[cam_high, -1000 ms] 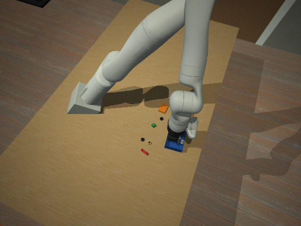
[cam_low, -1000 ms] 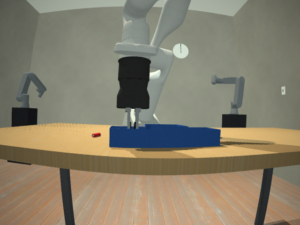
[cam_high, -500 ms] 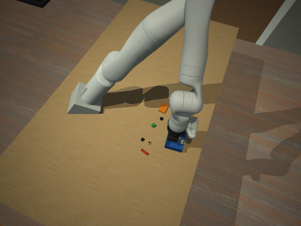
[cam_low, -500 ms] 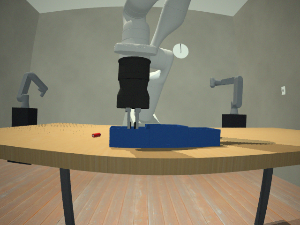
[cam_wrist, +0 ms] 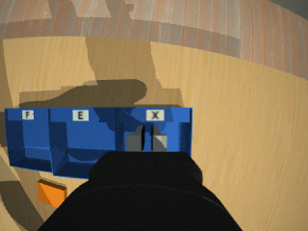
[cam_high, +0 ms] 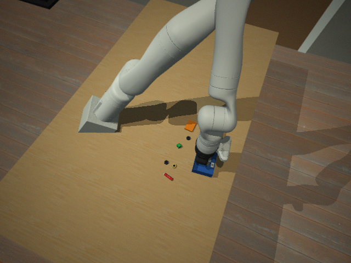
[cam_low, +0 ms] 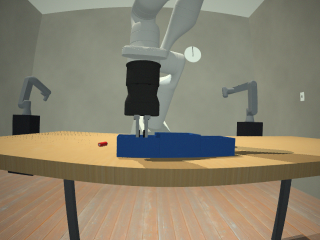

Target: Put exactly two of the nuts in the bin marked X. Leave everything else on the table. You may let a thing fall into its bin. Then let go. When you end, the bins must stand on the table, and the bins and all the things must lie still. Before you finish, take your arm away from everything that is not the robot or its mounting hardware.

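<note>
In the view from above, the gripper (cam_high: pixel 209 163) (cam_low: pixel 141 135) (cam_wrist: pixel 147 134) points down over the bin marked X (cam_high: pixel 202 171) (cam_low: pixel 138 149) (cam_wrist: pixel 186 132), right of the lower centre. The pincer is slightly spread, with a narrow gap and nothing visible between its fingers. In the wrist view, this bin is at the right end of the blue row, beside the bin marked E (cam_wrist: pixel 86 132), with the bin marked F (cam_wrist: pixel 36 137) at far left. Its floor is partly hidden, so I cannot tell how many nuts it holds.

From above, a dark nut (cam_high: pixel 188 138) lies on the table (cam_high: pixel 119 195) (cam_low: pixel 160 175) (cam_wrist: pixel 241 144) below the orange block (cam_high: pixel 190 126) (cam_wrist: pixel 52 193). A small green piece (cam_high: pixel 179 146) sits to its lower left. Farther down, another dark nut (cam_high: pixel 166 162) lies just beside a yellow ring-shaped piece (cam_high: pixel 174 165), above the red cylinder (cam_high: pixel 168 176) (cam_low: pixel 102 144).
</note>
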